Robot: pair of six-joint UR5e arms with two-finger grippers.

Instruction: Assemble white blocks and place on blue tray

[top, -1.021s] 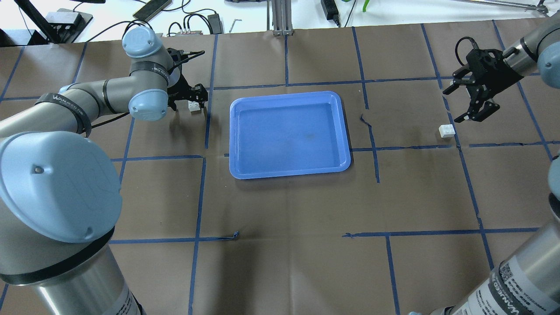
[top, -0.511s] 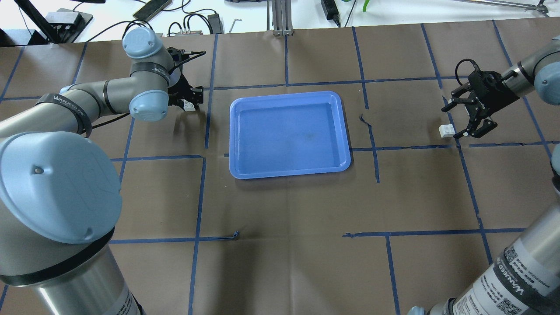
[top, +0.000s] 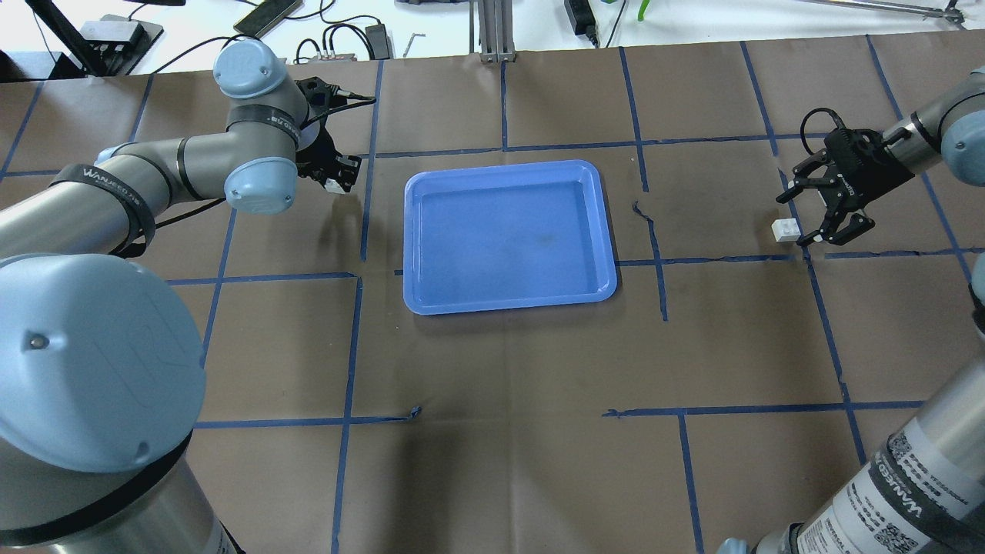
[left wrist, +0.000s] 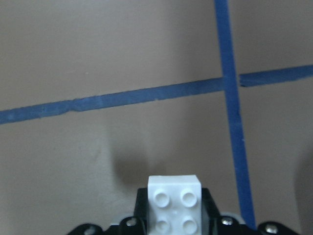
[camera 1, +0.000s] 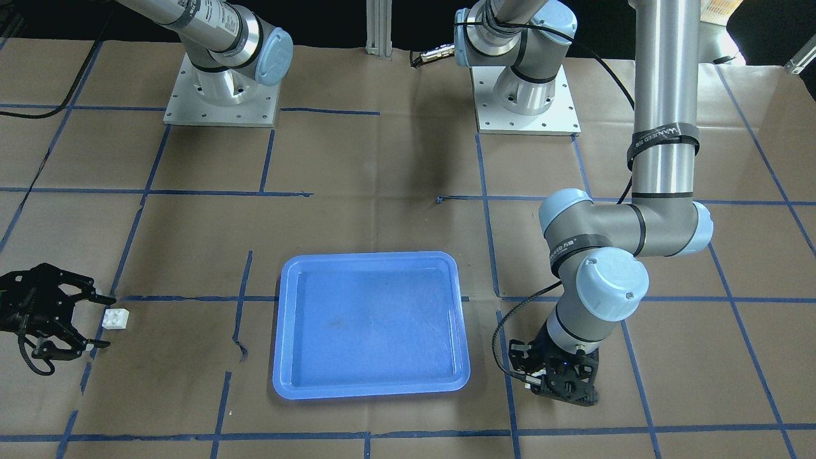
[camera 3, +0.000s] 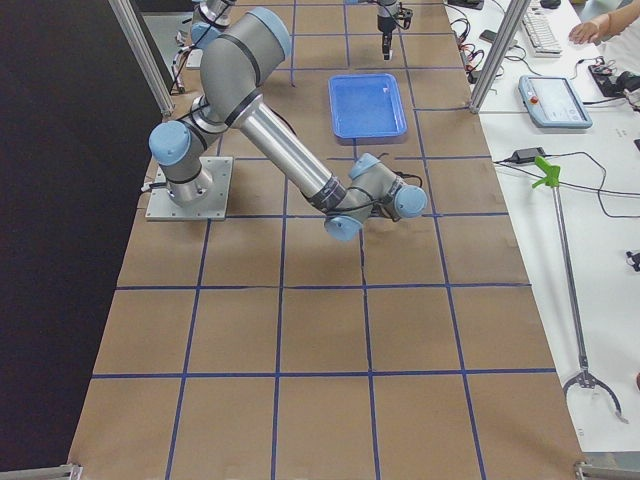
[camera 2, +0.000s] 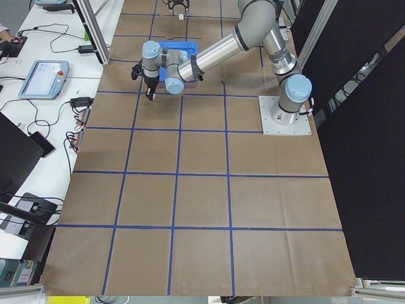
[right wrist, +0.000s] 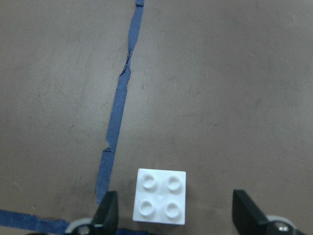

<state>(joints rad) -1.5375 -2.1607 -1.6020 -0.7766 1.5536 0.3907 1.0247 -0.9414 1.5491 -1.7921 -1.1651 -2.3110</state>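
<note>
The blue tray (top: pixel 508 231) lies at the table's middle and also shows in the front-facing view (camera 1: pixel 370 325). My left gripper (top: pixel 337 175) is shut on one white block (top: pixel 332 185) and holds it a little above the paper, left of the tray. The left wrist view shows that block (left wrist: pixel 175 208) studs-up between the jaws. The other white block (top: pixel 786 229) sits on the paper far right of the tray. My right gripper (top: pixel 794 221) is open and low, with its fingers on either side of this block (right wrist: pixel 161 196). The front-facing view shows the same block (camera 1: pixel 116 318).
Brown paper with blue tape lines (top: pixel 654 231) covers the table. Cables and power bricks (top: pixel 338 38) lie beyond the far edge. The arm bases (camera 1: pixel 526 95) stand on the robot's side. The left arm's elbow (camera 1: pixel 612 287) hangs beside the tray.
My right gripper has come down and toward the near edge, and now straddles the right block. My left gripper has closed on its block and raised it slightly off the paper.
</note>
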